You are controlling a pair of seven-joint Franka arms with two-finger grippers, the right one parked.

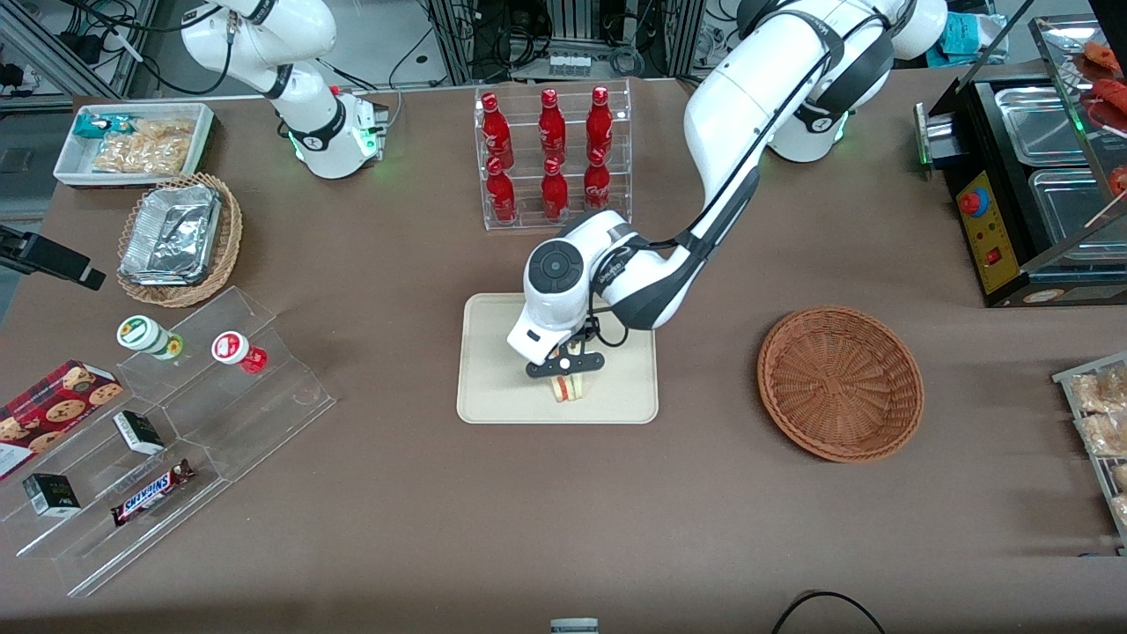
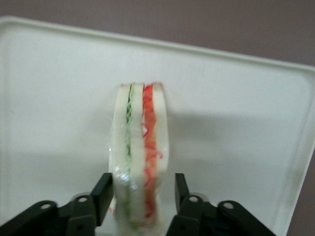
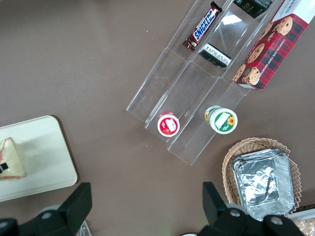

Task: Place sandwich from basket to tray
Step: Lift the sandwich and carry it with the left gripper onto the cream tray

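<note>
A brown bench (image 1: 423, 528) carries the scene. The small triangular white-bread sandwich (image 2: 139, 162), red and green filling along its cut edge, stands on the flat cream rectangular tray (image 1: 629, 387). The gripper (image 1: 566, 363) straddles it with fingers (image 2: 102, 196) parted, not pressing. The round reddish-brown wicker basket (image 1: 841, 383) holds nothing.

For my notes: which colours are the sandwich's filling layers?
Red and pale green between white bread, clearest in the left wrist view.

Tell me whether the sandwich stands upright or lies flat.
Upright: the sandwich stands on edge on the tray, between the claw fingers.
</note>
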